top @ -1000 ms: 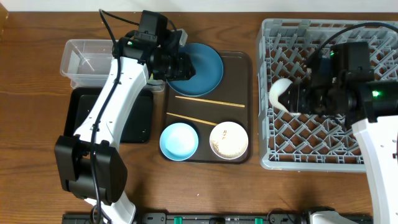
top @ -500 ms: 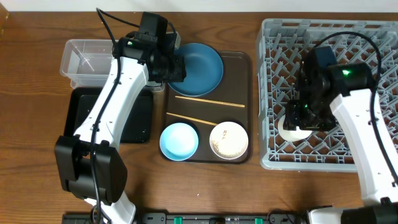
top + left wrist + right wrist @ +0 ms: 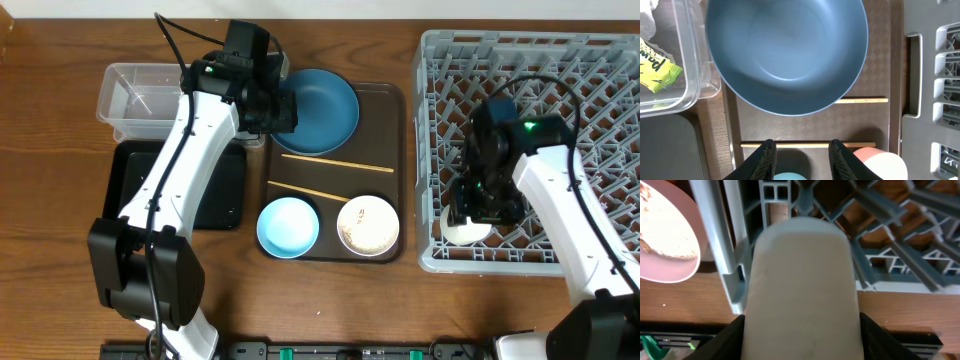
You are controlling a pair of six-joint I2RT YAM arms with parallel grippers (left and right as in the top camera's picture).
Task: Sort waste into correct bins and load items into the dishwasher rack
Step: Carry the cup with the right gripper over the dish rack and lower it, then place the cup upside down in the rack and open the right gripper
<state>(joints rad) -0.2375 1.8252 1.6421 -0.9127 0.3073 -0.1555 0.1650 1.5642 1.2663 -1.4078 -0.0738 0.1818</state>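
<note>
At the far left, the clear plastic rectangular tub (image 3: 108, 100) holds the small yellow-orange printed snack wrapper (image 3: 657, 70) and a bit of crumpled white tissue (image 3: 646, 12). Just right of it, the left gripper (image 3: 801, 146) hangs over the left edge of the large dark-blue round plate (image 3: 785, 50), its fingers spread with nothing between them. The plate looks stiff, smooth and breakable, and since it lies flat on the dark brown serving tray (image 3: 880, 50), the rim is the only place to take hold of it.

Further right is the large square grey plastic dishwasher rack (image 3: 600, 60). The right gripper (image 3: 802, 322) is low in its front-left corner, pinching the small white cup (image 3: 802, 280) across its side walls. The cup is likely light, rigid and slick with glaze, so a firm hold on opposite walls suits it. It would chip if dropped onto the pegs. The arm hides its base, so it is hard to say whether the cup already rests on the lattice.

A second ago the right gripper carried the cup higher, over the left-middle of the rack. It has since swung toward the front corner and come down. The left arm has hardly shifted, and the items on the serving tray lie as they did.
</note>
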